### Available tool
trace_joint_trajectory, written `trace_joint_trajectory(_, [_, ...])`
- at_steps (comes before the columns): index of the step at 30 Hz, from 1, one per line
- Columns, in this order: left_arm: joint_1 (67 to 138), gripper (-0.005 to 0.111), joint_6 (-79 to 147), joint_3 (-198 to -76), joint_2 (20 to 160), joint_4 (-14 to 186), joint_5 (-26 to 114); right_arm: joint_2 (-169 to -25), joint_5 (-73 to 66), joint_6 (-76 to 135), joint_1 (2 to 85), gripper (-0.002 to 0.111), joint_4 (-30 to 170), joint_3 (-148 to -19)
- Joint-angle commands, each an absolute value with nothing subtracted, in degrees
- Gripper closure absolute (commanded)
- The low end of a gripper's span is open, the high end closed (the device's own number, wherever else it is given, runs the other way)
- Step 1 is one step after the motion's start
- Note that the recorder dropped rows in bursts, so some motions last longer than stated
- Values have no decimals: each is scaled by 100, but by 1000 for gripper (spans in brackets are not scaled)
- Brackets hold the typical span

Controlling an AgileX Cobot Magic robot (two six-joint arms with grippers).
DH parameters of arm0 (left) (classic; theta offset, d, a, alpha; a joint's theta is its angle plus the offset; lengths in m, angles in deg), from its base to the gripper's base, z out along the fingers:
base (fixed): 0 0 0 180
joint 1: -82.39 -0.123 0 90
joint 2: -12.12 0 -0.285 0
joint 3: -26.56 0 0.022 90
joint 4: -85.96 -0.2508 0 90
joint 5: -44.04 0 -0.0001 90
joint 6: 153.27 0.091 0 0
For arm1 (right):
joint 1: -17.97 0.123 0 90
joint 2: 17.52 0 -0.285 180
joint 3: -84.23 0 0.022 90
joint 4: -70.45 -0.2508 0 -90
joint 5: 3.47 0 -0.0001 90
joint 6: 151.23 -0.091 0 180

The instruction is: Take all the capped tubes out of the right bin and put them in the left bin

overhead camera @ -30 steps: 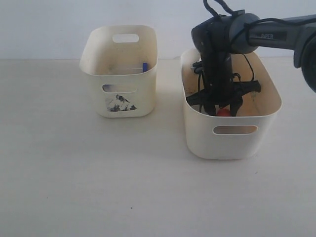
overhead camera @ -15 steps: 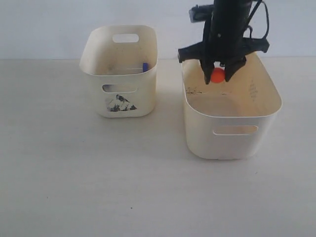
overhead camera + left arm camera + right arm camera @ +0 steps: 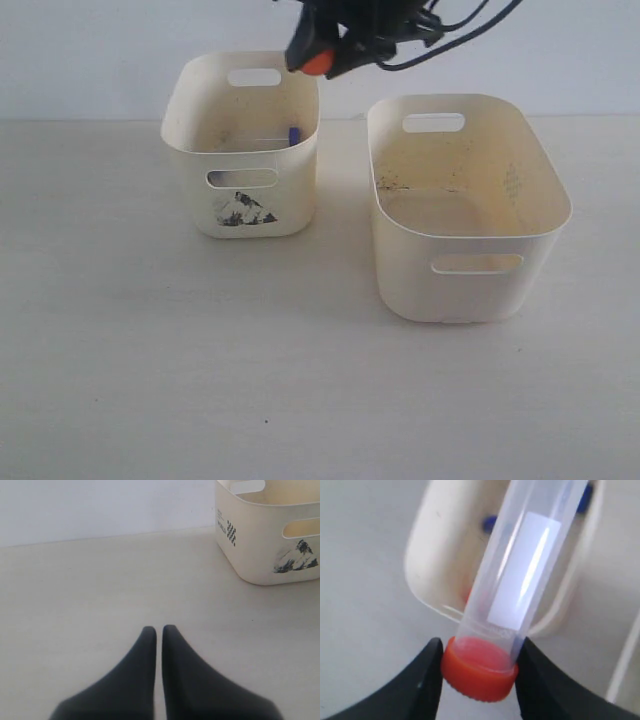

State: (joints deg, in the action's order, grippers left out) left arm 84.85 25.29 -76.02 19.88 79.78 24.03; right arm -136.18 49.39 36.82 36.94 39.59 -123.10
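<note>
My right gripper (image 3: 320, 60) hangs at the top of the exterior view, over the back right corner of the left bin (image 3: 190, 190), the smaller stickered one. It is shut on the orange-red cap of a clear capped tube (image 3: 525, 565), pinched between both fingers of the right gripper (image 3: 480, 666). Inside the left bin (image 3: 420, 555) lie blue-capped tubes (image 3: 490, 523), one blue cap (image 3: 294, 134) showing from outside. The right bin (image 3: 450, 290) shows only its bare floor. My left gripper (image 3: 155, 628) is shut on nothing, above the table well in front and to the left of the left bin (image 3: 250, 555).
The two bins stand side by side with a narrow gap between them on a pale table (image 3: 200, 380). A plain light wall runs behind them. Black cables (image 3: 440, 35) trail from the right arm above the right bin.
My right gripper lifted out of the right bin with the orange-capped tube and swung left and up to above the left bin. The bins stayed put.
</note>
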Motion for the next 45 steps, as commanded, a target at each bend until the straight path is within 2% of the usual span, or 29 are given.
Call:
trace_joint_trajectory(1, [8493, 102, 2475, -7622, 1991, 8042, 2456, -13941, 3902, 4708, 3974, 108, 3150, -12320])
trace_joint_trajectory(3, [8493, 102, 2475, -7622, 1991, 8042, 2456, -14097, 3461, 5096, 4120, 107, 3150, -12320])
trace_joint_trajectory(5, [8493, 102, 2475, -7622, 1991, 8042, 2456, -14211, 2998, 5355, 4257, 100, 3150, -12320])
trace_joint_trajectory(8, [8493, 102, 2475, -7622, 1991, 8042, 2456, -14376, 2673, 5421, 4321, 75, 3169, -12320])
trace_joint_trajectory(10, [8493, 102, 2475, -7622, 1991, 8042, 2456, -14416, 2771, 5421, 4321, 53, 3216, -12320])
trace_joint_trajectory(11, [8493, 102, 2475, -7622, 1991, 8042, 2456, -14416, 2846, 5403, 4309, 51, 3224, -12320])
trace_joint_trajectory(12, [8493, 102, 2475, -7622, 1991, 8042, 2456, -14416, 2938, 5325, 4309, 57, 3240, -12320])
trace_joint_trajectory(14, [8493, 102, 2475, -7622, 1991, 8042, 2456, -14391, 3073, 5154, 4296, 79, 3331, -12320])
trace_joint_trajectory(16, [8493, 102, 2475, -7622, 1991, 8042, 2456, -14364, 3170, 5113, 4296, 108, 3487, -12320])
trace_joint_trajectory(21, [8493, 102, 2475, -7622, 1991, 8042, 2456, -14021, 4070, 4944, 4296, 107, 4349, -12320])
trace_joint_trajectory(25, [8493, 102, 2475, -7622, 1991, 8042, 2456, -13330, 5315, 3752, 4276, 107, 6290, -12320])
trace_joint_trajectory(29, [8493, 102, 2475, -7622, 1991, 8042, 2456, -12534, 6649, 3857, 4215, 107, 6354, -12320])
trace_joint_trajectory(34, [8493, 102, 2475, -7622, 1991, 8042, 2456, -11874, 6649, 3530, 4215, 107, 6307, -12320])
trace_joint_trajectory(45, [8493, 102, 2475, -7622, 1991, 8042, 2456, -11725, 6570, 3597, 4215, 107, 6431, -12320])
